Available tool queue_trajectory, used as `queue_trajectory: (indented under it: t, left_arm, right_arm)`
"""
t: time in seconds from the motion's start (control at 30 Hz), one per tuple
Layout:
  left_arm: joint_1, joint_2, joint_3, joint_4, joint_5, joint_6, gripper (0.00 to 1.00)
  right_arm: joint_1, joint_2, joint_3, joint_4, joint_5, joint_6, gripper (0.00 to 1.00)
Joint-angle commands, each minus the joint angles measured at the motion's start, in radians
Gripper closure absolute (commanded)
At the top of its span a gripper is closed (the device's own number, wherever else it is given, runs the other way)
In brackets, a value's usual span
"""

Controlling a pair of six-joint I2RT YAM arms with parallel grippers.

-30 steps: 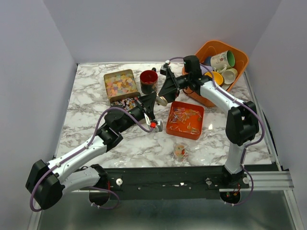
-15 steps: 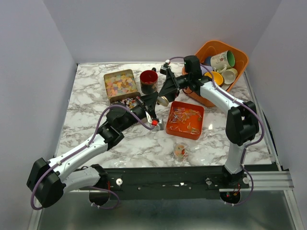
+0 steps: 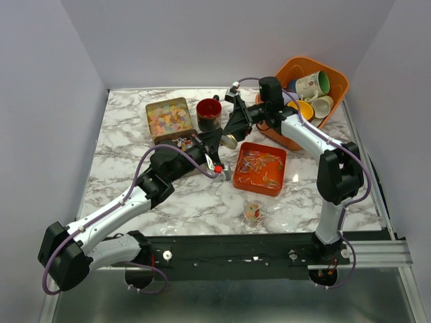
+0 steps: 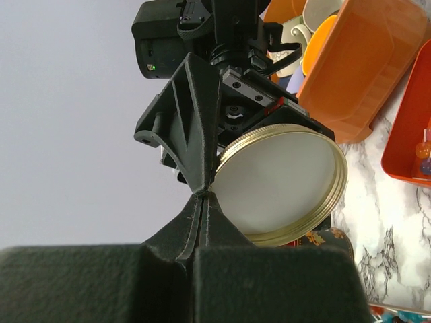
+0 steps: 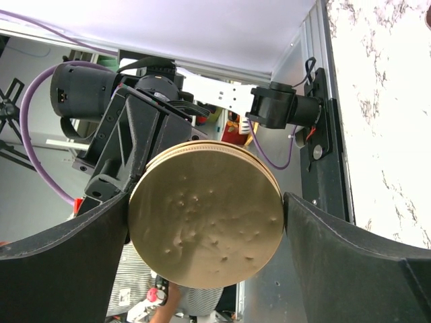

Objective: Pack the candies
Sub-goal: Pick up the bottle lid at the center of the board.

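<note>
— Candies (image 3: 259,167) lie in the orange tray (image 3: 260,192), at four o'clock from the lid (image 4: 279,182). Who holds the lid?

— Our right gripper (image 5: 205,232) clamps it across its width. Our left gripper (image 4: 202,200) sits pinched together, seemingly empty, at its rim. We should spread left's fingers first, then grip squarely.

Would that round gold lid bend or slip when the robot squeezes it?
Probably stiff: the round gold metal lid looks perfectly circular while pinched in the right hand. Small dents on its top suggest thin, light metal that could dent more. The hand touches only two spots on its rim, so it might slip or swivel.
</note>
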Motion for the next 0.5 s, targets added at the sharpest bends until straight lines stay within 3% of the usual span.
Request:
queue_trajectory:
  t: [0.0,0.17,0.27,0.4,0.47]
  left_arm:
    - [-0.001,0.006,0.044,0.006,-0.001,-0.024,0.91]
    - [-0.001,0.023,0.062,0.035,-0.048,-0.059,0.64]
    - [-0.001,0.033,0.077,0.032,-0.08,-0.062,0.55]
    - [-0.001,0.012,0.073,0.023,-0.125,-0.044,0.29]
    - [0.002,-0.017,0.074,-0.016,-0.181,-0.039,0.24]
  right_arm:
    - [-0.006,-0.01,0.002,0.042,-0.265,-0.002,0.07]
    - [-0.01,-0.013,-0.01,0.092,-0.265,-0.002,0.18]
    - [-0.016,-0.015,-0.018,0.103,-0.265,0.001,0.21]
    - [-0.03,-0.012,-0.016,0.141,-0.265,0.024,0.23]
    - [-0.047,-0.01,-0.016,0.224,-0.265,0.061,0.24]
